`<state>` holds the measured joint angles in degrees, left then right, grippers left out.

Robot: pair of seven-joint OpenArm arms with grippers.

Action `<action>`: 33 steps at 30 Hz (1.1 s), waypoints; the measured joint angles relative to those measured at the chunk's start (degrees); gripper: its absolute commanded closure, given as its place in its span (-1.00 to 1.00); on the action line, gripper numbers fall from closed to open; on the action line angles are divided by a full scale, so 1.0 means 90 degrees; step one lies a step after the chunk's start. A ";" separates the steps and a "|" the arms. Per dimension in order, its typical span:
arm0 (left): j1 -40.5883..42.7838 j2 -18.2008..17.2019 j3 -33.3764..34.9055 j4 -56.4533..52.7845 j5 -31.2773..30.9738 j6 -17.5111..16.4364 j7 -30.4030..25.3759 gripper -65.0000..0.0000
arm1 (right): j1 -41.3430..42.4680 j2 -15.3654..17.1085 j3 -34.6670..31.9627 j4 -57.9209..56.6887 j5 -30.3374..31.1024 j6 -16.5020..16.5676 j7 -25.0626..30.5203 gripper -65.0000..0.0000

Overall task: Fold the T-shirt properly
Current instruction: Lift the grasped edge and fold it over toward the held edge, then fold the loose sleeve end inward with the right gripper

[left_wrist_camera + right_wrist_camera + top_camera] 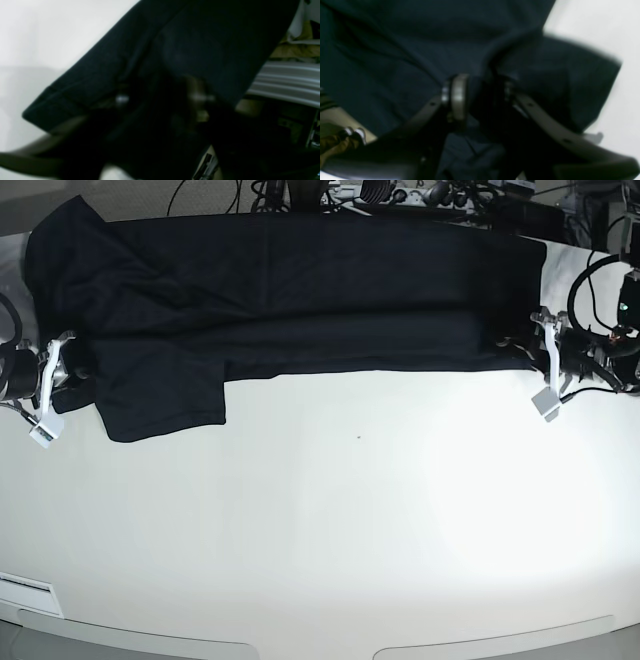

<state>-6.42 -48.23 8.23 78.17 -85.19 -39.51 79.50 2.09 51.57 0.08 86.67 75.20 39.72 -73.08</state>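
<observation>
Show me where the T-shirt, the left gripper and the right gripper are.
T-shirt (300, 290), base view, middle of the folded body.
Left gripper (545, 370), base view, between its pale fingers at the shirt's end.
Right gripper (48, 392), base view, between its fingers beside the sleeve.

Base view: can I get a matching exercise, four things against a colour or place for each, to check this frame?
Things:
1. T-shirt
2. left gripper
3. right gripper
4. table

Place or colour:
A. at the shirt's end on the view's right
B. white
C. black, stretched along the far edge
D. beside the sleeve on the view's left

Pairs: 1-C, 2-A, 3-D, 4-B
</observation>
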 measured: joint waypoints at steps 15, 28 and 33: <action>0.0005 0.0000 -0.0005 0.0002 0.0061 -0.0002 -0.0308 -0.11 | 0.0610 -0.1348 0.0012 -0.0743 -0.3215 -0.1345 0.2144 -0.13; 0.0005 0.0000 -0.0005 -0.0005 0.0078 -0.0002 -0.0335 -0.11 | 0.1574 -0.2149 0.0063 -0.2803 -0.1637 -0.0002 0.1292 0.27; 0.0005 0.0000 -0.0005 -0.0005 0.0083 -0.0002 -0.0333 -0.11 | 0.1921 -0.2147 0.0039 -0.2800 -0.0041 -0.0002 -0.0568 1.00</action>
<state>-6.37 -48.23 8.19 78.13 -84.44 -39.53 76.51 19.38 32.25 0.43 61.47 74.83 39.70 -78.19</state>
